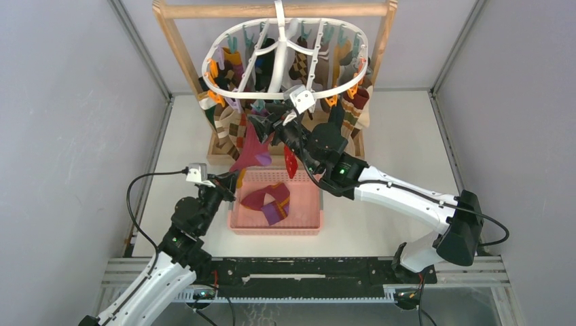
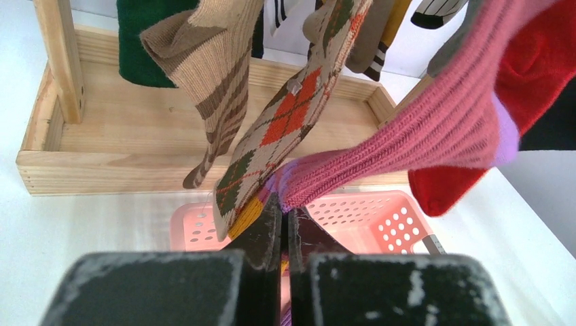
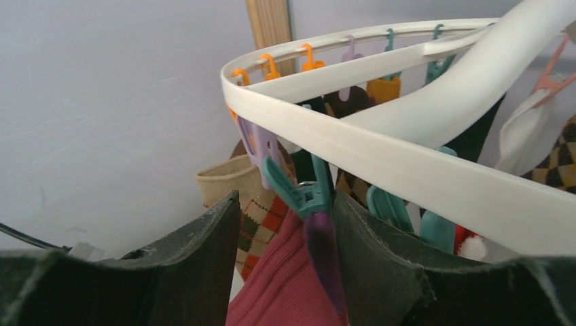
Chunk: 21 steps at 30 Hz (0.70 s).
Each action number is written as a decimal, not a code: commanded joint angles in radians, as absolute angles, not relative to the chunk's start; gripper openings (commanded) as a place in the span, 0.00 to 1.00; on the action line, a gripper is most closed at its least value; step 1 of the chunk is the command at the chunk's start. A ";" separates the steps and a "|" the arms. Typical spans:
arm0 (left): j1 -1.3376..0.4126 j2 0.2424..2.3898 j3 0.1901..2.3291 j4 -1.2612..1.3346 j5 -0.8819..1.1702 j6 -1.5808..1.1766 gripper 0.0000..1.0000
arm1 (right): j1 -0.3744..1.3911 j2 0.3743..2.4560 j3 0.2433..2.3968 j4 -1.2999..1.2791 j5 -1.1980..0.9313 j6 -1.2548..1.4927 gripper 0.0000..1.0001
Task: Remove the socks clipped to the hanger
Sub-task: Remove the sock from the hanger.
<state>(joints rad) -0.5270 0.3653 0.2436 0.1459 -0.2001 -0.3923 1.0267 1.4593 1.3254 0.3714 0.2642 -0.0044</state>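
Pinching with the left fingers (image 2: 261,234), pressed together on the purple toe of a pink ribbed sock (image 2: 421,129). Holds the left gripper (image 2: 284,221) above the far left corner of a pink perforated basket (image 2: 380,210), the sock drawn taut up and to the right of the fingers. Just left of the pinch and touching it, an argyle sock (image 2: 292,115) in beige, orange and green. Further left, a beige sock with brown stripes (image 2: 210,75). Right of the pinch and higher, a red sock (image 2: 536,68). Beyond the fingers, the wooden stand's base tray (image 2: 136,129).

Spreads the right fingers (image 3: 197,258) wide to either side of a teal clip (image 3: 302,193) clamped on the purple edge of that pink sock. Right gripper (image 3: 286,204) with one finger well clear of the clip and the other just beside it; impossible to tell whether touching. Directly above these fingers, the white oval hanger (image 3: 407,170), hung with orange, purple and teal clips and many more socks. Near the left fingers, inside the basket, a maroon and purple sock (image 1: 268,202) lying loose.
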 commanded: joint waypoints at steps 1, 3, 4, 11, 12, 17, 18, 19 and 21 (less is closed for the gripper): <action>-0.523 0.366 0.315 0.173 -0.206 -0.379 0.00 | 1.042 1.454 1.370 0.398 0.330 -0.064 0.60; -0.523 0.369 0.316 0.175 -0.206 -0.378 0.00 | 1.051 1.448 1.363 0.403 0.338 -0.077 0.60; -0.523 0.372 0.316 0.176 -0.206 -0.377 0.00 | 1.056 1.444 1.356 0.408 0.343 -0.085 0.60; -0.523 0.377 0.315 0.180 -0.205 -0.375 0.00 | 1.066 1.439 1.351 0.435 0.372 -0.120 0.60; -0.523 0.377 0.315 0.181 -0.205 -0.375 0.00 | 1.067 1.442 1.357 0.434 0.371 -0.122 0.60; -0.523 0.383 0.318 0.185 -0.205 -0.372 0.00 | 1.062 1.464 1.389 0.436 0.374 -0.134 0.62; -0.523 0.386 0.318 0.184 -0.205 -0.370 0.00 | 1.061 1.469 1.393 0.438 0.376 -0.136 0.62; -0.523 0.386 0.318 0.185 -0.205 -0.370 0.00 | 1.060 1.473 1.397 0.440 0.375 -0.135 0.63; -0.523 0.386 0.318 0.185 -0.205 -0.370 0.00 | 1.055 1.478 1.399 0.446 0.373 -0.136 0.63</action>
<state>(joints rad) -0.5270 0.3828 0.2436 0.1471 -0.2001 -0.3851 1.0607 1.4693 1.3479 0.3943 0.3588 -0.1131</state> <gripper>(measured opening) 0.022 0.629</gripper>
